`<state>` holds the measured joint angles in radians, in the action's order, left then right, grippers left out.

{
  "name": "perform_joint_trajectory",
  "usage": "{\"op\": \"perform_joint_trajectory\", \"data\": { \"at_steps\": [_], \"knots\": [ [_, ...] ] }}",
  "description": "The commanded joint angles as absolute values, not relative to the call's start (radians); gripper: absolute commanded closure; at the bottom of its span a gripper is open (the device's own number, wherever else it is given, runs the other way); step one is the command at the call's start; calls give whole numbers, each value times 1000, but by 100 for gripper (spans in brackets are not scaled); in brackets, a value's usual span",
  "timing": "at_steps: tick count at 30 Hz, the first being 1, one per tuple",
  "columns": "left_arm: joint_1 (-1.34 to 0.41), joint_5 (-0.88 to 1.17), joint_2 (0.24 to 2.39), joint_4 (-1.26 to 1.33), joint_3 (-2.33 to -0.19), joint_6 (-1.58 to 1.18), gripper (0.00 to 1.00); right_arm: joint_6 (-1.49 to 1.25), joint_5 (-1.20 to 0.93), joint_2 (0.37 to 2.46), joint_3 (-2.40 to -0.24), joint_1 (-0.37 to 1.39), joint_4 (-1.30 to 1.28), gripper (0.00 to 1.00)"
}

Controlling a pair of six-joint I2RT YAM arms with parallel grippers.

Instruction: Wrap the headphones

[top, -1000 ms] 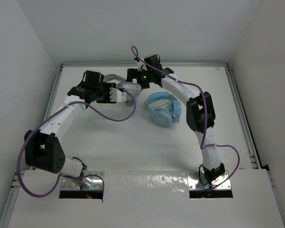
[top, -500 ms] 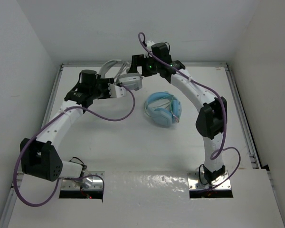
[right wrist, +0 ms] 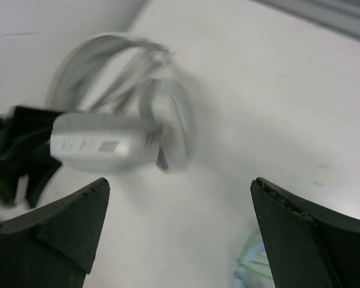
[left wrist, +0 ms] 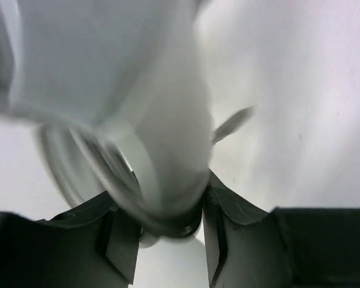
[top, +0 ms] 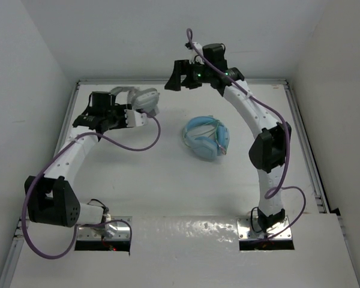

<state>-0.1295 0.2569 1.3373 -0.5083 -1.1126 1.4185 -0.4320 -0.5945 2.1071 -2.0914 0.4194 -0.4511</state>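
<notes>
Though clear of the right end effector [right wrist: 179,193], headphones [top: 140,98] in left end effector [left wrist: 168,228]

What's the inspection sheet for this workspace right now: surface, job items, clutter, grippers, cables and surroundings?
Surface: white table, evenly lit.
Job's things: white headphones held at far left, blurred in both wrist views.
Clutter: light blue headphones lying mid-table.
Grippers: left gripper shut on the white headphones; right gripper open, empty.
Cables: purple arm cables hanging in loops; headphone cable too blurred to trace.
Surroundings: white walls on three sides.
</notes>
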Motion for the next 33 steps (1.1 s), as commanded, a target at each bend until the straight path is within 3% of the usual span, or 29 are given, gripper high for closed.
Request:
{"op": "perform_joint_trajectory", "data": {
  "at_steps": [1,4,9,12,19,26,33],
  "knots": [
    [-129,248,1330,-477,-1158,1457,100,-313,-116,2071,-2142,503,-572,1],
    [-143,236,1345,-466,-1212,1419,100,-366,-189,2020,-2022,459,-478,1],
    [-91,172,1347,-396,-1183,1324,100,-339,-88,1792,-1710,451,-310,1],
    [-22,138,1357,-304,-1129,1280,100,-316,-89,1727,-1628,453,-278,1],
    [44,22,1402,-54,-1082,1151,100,-304,-153,1692,-1510,469,-219,1],
    [48,-216,1486,28,-1086,968,100,-287,-163,1680,-1448,503,-222,1],
    [60,-272,1433,117,-840,812,100,-287,-182,1629,-1344,540,-186,1]
  ]
}}
